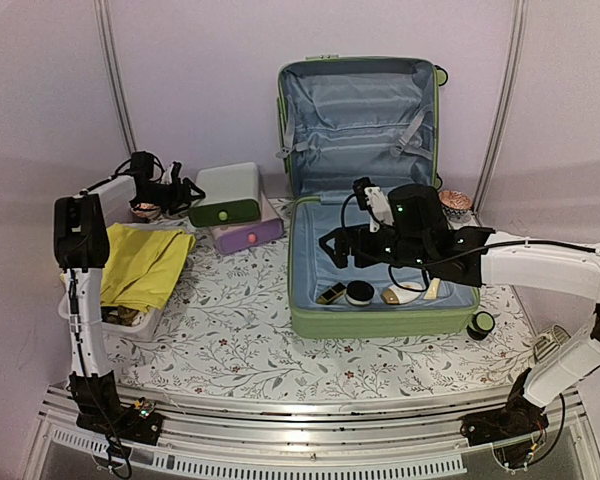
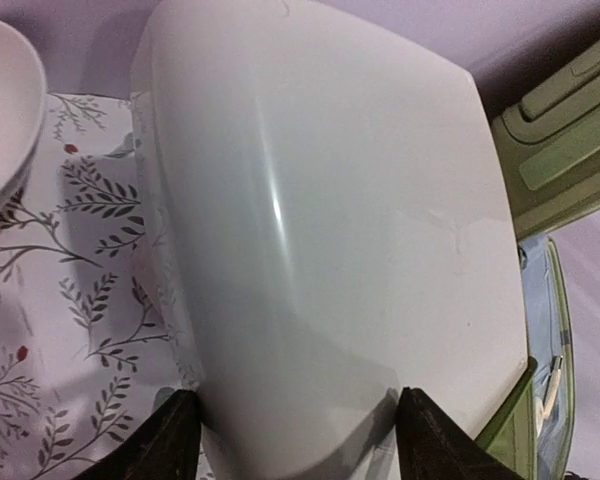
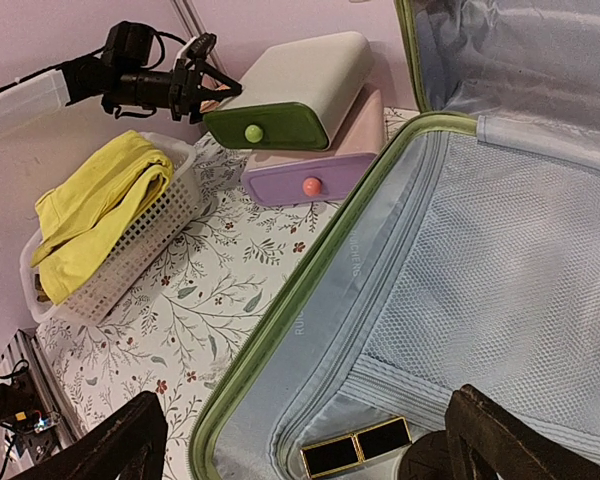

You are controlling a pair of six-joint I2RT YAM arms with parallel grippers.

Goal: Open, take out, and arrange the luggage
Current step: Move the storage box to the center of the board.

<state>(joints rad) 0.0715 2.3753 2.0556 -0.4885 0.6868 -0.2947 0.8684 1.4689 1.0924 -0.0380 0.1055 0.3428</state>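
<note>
My right gripper (image 3: 310, 430) is hanging wide open over the luggage (image 1: 310, 322), which is lying open directly beneath it, lid standing up beyond. My left gripper (image 2: 300, 445) is straddling the white drawer box (image 2: 320, 220), one finger at each side; I cannot tell whether it is gripping.

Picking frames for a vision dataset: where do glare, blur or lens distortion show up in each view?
Left wrist: a bright glare streak runs down the white drawer box. Right wrist: the right fingers are dark and soft; the luggage mesh is sharp. Top external: the wall poles look bent.
</note>
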